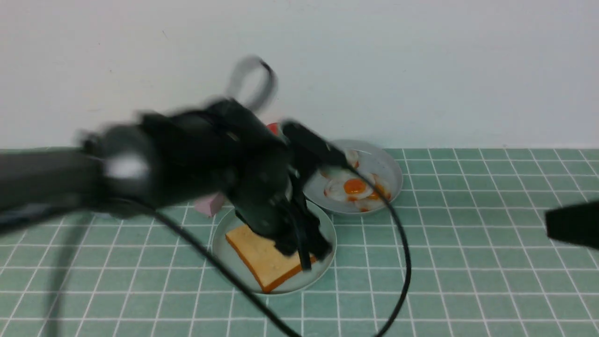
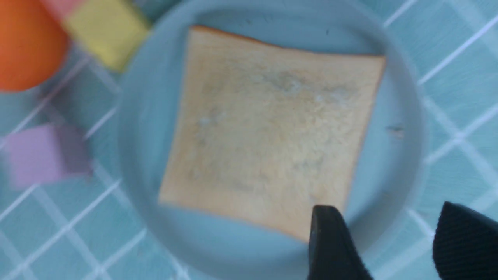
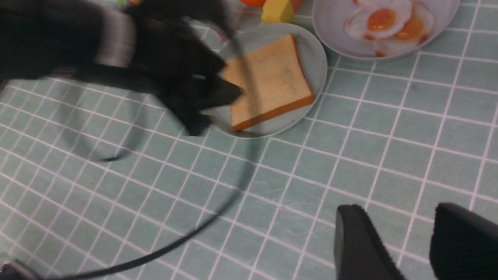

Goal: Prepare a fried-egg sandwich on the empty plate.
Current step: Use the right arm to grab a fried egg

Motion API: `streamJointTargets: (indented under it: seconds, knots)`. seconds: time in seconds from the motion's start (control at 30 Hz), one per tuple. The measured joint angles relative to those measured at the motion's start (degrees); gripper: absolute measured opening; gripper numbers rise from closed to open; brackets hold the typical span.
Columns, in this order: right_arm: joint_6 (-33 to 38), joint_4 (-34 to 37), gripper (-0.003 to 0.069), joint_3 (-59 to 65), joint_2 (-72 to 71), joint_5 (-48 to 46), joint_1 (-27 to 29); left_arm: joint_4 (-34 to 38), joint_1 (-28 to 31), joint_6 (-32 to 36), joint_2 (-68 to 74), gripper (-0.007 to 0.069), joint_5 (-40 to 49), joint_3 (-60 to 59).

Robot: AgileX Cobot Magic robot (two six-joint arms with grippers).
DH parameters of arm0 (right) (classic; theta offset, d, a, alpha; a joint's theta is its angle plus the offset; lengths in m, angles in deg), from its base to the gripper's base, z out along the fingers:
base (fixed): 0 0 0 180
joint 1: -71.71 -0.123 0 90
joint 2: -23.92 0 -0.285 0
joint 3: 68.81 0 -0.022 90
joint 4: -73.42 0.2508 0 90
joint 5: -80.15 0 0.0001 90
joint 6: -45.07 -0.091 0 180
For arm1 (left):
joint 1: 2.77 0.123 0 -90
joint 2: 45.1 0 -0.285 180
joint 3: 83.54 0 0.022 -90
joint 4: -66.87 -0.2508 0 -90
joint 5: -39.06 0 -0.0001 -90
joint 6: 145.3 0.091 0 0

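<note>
One tan toast slice [image 1: 262,257] with an orange-brown crust lies flat on the mint-green plate [image 1: 222,243]. My left gripper [image 1: 302,252] hangs blurred just above the slice's right corner. In the left wrist view the toast [image 2: 272,132] fills the plate [image 2: 155,116], and the left gripper [image 2: 389,233] stands open with nothing between its fingers. Fried eggs [image 1: 354,187] with orange yolks lie on a grey-blue plate [image 1: 390,171] behind it. My right gripper [image 3: 404,237] is open and empty above the tiled mat, well to the right of both plates; in the front view it [image 1: 573,224] shows at the right edge.
A pink block [image 1: 210,203] sits left of the toast plate, near a yellow block [image 2: 105,31] and an orange round thing [image 2: 23,46]. The left arm's black cable [image 1: 402,262] loops over the mat in front of the plates. A white wall stands behind the table.
</note>
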Motion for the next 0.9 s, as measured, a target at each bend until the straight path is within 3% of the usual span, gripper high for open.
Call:
streamJointTargets:
  seconds: [0.27,0.57,0.7,0.9]
  knots:
    - [5.79,1.79,0.0160,-7.77,16.69,5.53,0.00,7.46,0.00,-3.98,-25.73,-0.0005,-1.40,-2.79]
    - [7.38,4.51,0.0141,-17.20,34.78,7.02,-1.29,8.00,0.00,-6.23,-50.94,-0.0013,-7.43,-25.77]
    - [7.43,2.92,0.0148,-23.06,45.13,9.90,-5.42,6.20,0.00,-14.10,-64.02,-0.0013,-12.92,-38.49]
    - [5.26,1.81,0.0217,-30.87,55.85,10.20,-6.32,0.44,0.00,-24.31,-69.05,-0.0013,-19.85,-44.81]
